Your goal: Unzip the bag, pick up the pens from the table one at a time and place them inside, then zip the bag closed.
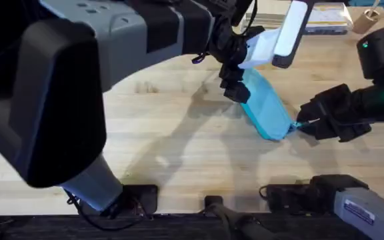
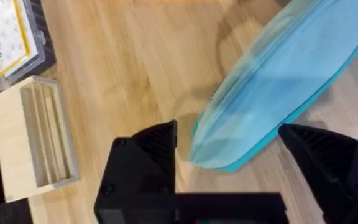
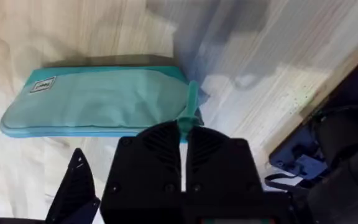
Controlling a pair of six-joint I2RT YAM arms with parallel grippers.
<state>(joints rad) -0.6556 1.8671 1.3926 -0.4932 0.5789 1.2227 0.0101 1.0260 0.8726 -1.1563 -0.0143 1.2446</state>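
Blue fabric bag (image 1: 267,108) lies diagonal on table (image 1: 179,153). We've got right gripper (image 3: 183,152) pinched on zip pull (image 3: 190,109) at its near end; left gripper (image 2: 229,158) open, straddling far end w/o clamping.

overhead: high, forward-down | wrists: close, downward | shared: bag (image 1: 267,110), table (image 1: 179,147)

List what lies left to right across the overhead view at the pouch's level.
Left gripper at the pouch's far end → blue pouch → teal zipper pull → right gripper, shut on the pull.
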